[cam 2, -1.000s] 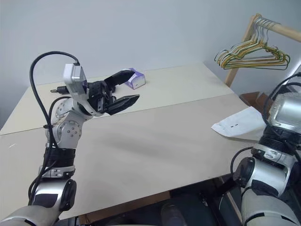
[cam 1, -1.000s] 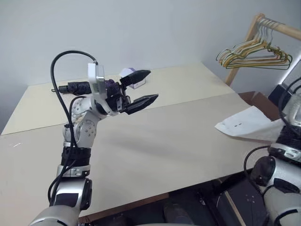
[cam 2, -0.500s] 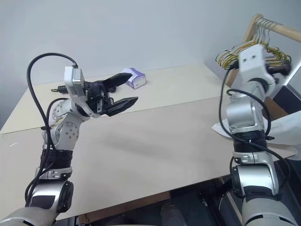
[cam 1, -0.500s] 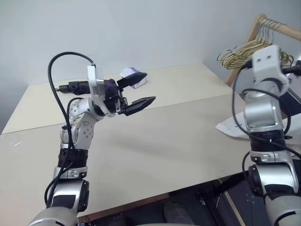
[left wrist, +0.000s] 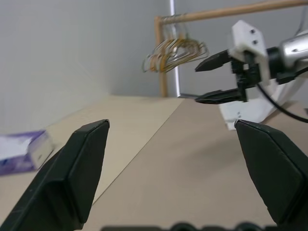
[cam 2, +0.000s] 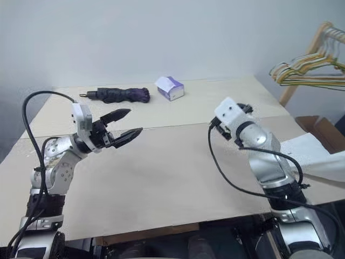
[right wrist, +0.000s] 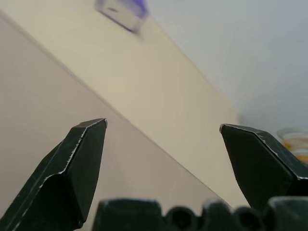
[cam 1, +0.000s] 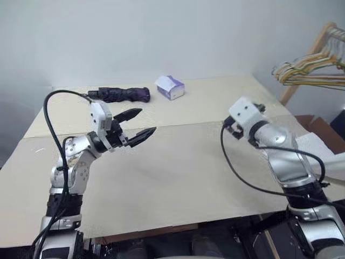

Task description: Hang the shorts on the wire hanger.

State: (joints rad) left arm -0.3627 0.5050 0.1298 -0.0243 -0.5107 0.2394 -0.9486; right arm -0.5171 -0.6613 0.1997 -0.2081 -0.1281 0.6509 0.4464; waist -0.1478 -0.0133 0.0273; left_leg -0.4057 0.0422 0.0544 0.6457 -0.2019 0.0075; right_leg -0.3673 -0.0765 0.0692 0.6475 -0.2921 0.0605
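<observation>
my left claw [cam 1: 135,123] hangs above the table [cam 1: 178,172] with its two black fingers spread wide and nothing between them. it points toward my right side, a little upward. my right claw [left wrist: 214,79] is also spread wide and empty; from my left wrist i see its two black fingers parted, pointing across the table toward its far side, the two claws well apart with bare tabletop between them.

the shorts [cam 2: 312,156] lie at the table's right edge, white cloth partly hidden behind my right arm, behind and to the outer side of my right claw, not touched by it. from my left wrist a patch of the same white cloth shows just below my right claw's fingers.

a bunch of hangers [cam 1: 310,73] dangles from a wooden rail [cam 1: 334,29] beyond the table's far right corner, above and past my right claw, yellow, green and pale wires together. i cannot tell whether the wire hanger i need is among them, and i cannot pick it out elsewhere.

on the far side of the table, beyond my left claw, lies a folded dark purple umbrella [cam 1: 121,95], and just beside its end a small white and purple box [cam 1: 170,87], which sits between the two claws but well past them. my right wrist looks toward that box [right wrist: 120,9] over the table seam.
</observation>
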